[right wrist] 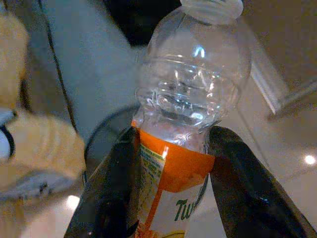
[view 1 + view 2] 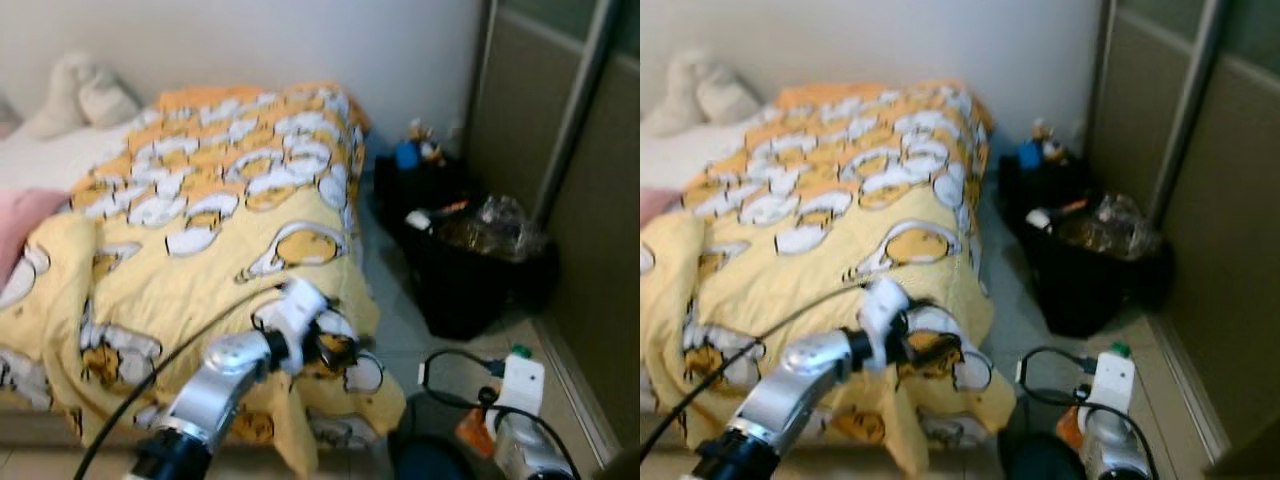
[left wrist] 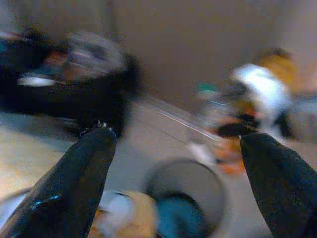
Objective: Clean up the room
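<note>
Beside the bed [image 2: 200, 210], I hold a clear bottle [image 1: 190, 124] clamped in the right gripper [image 1: 171, 198], left gripper [image 3: 178, 193] spread empty; next, judging, carry it to the black bin [image 2: 470, 275].

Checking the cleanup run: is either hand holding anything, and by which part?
The right hand holds a clear plastic bottle, its fingers clamping the orange label. The left hand is open and empty.

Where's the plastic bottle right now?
The plastic bottle with the orange label is clamped between the right gripper's two black fingers, low on the robot's right, near the foot of the bed's yellow blanket and short of the black bin.
</note>
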`<state>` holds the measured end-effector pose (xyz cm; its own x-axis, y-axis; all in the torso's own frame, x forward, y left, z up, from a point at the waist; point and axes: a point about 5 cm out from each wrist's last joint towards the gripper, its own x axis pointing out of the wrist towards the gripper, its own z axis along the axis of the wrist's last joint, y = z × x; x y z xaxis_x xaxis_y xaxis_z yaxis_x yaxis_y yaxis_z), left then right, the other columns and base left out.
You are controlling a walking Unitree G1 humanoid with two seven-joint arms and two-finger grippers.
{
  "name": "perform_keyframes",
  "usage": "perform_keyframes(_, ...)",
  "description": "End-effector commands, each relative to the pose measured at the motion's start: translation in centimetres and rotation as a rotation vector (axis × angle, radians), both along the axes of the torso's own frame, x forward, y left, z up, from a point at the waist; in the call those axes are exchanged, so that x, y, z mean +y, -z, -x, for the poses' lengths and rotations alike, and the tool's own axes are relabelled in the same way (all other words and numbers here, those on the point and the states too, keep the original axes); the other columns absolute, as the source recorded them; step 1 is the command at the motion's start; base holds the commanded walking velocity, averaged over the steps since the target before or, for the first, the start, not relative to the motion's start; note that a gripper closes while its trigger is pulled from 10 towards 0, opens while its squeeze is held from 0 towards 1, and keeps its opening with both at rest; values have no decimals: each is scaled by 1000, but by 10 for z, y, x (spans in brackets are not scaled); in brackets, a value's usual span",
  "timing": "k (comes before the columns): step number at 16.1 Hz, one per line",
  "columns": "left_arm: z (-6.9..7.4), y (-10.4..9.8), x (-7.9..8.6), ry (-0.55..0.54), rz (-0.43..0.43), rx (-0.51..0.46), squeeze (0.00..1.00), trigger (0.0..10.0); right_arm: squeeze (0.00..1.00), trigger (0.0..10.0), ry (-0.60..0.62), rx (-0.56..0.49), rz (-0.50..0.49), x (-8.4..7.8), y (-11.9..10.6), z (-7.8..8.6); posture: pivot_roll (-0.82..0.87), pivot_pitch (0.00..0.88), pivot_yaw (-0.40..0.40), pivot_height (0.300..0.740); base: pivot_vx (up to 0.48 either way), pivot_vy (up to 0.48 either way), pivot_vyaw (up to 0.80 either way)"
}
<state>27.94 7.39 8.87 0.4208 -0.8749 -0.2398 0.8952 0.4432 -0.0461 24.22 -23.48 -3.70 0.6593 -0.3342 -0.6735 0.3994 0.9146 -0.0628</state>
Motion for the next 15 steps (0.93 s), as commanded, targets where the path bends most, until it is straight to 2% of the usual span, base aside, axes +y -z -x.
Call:
perform_keyframes(1,11,-4,-9,170,-63,23,0,10000,0,3961,-43,23,-38,9,-1,-8,126,82,158,740,0,0,0)
perform_keyframes(2,13,-4,-13,222,-91,50,0,10000,651,5490,-77,43,-43,13,-2,-11,124,86,159,740,0,0,0)
perform_keyframes(3,14,-5,-15,232,-94,65,0,10000,961,7922,-94,54,-39,14,-2,-13,123,89,157,740,0,0,0)
perform_keyframes(4,14,-11,-17,246,-80,104,0,10000,1000,10000,-113,83,-14,14,-3,-16,125,89,148,740,0,0,0)
perform_keyframes(7,6,-19,-13,214,-67,123,0,10000,1000,10000,-137,90,27,14,-8,-22,128,87,125,740,0,0,0)
perform_keyframes(11,6,-17,-3,174,-68,161,0,10000,1000,10000,-162,86,58,11,-13,-28,123,82,106,740,0,0,0)
perform_keyframes(15,6,-13,7,133,-60,216,0,10000,1000,10000,-165,111,74,8,-10,-23,115,70,109,740,0,0,0)
